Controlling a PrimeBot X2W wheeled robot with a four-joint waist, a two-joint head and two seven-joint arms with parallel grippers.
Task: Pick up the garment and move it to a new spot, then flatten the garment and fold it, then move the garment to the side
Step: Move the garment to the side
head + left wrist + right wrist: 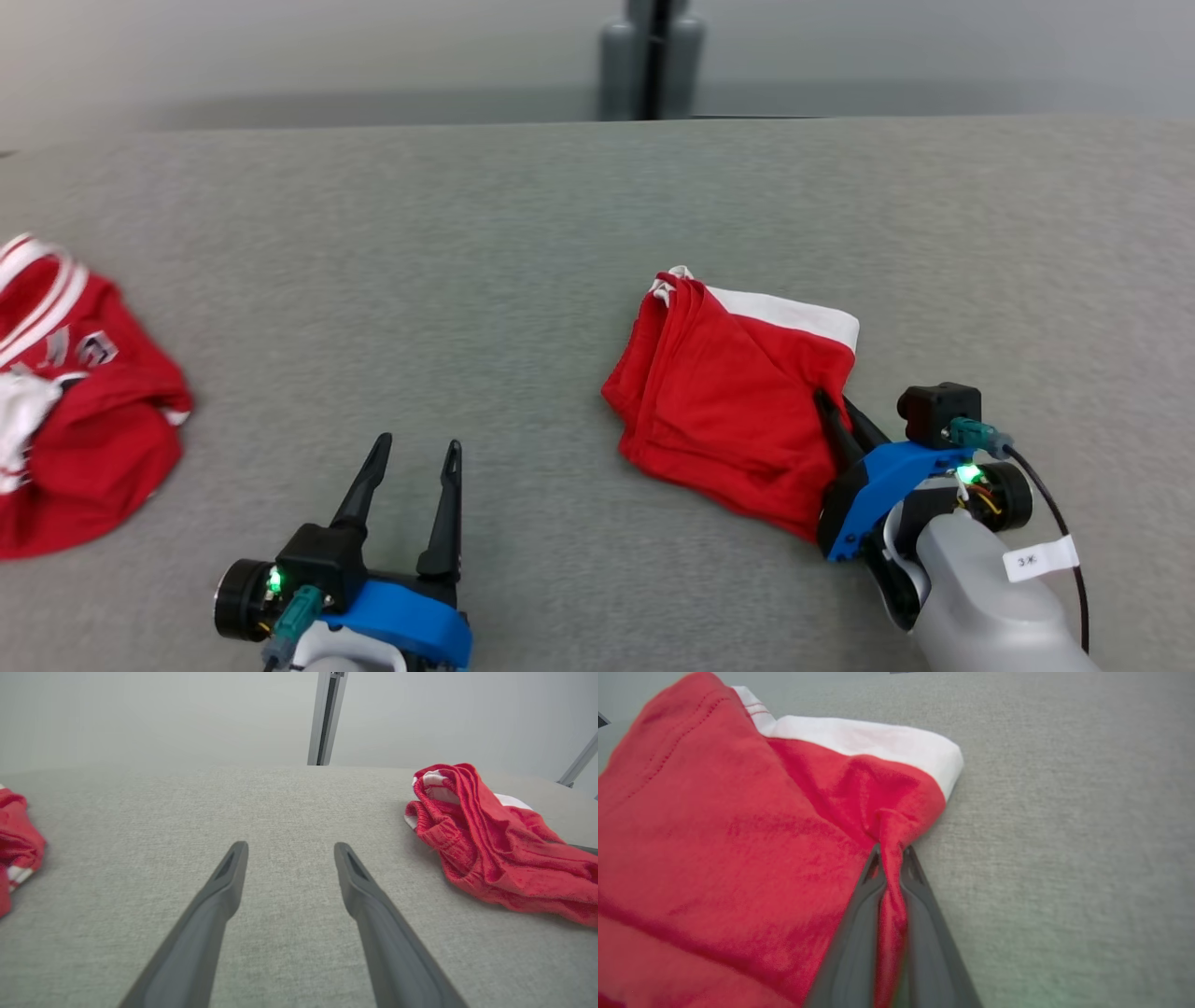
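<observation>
A folded red garment with a white band [728, 383] lies right of centre on the grey table. My right gripper [834, 408] is shut on its near right edge; in the right wrist view a pinch of red cloth [889, 858] is caught between the two dark fingers [859, 924]. The same garment [490, 844] appears at the right of the left wrist view. My left gripper [414, 452] rests open at the lower left over bare table, with nothing between its fingers [219, 896].
A second red garment with white stripes and lettering [65, 411] lies crumpled at the table's left edge, also at the left border of the left wrist view [16, 844]. A grey post [651, 58] stands beyond the table's far edge.
</observation>
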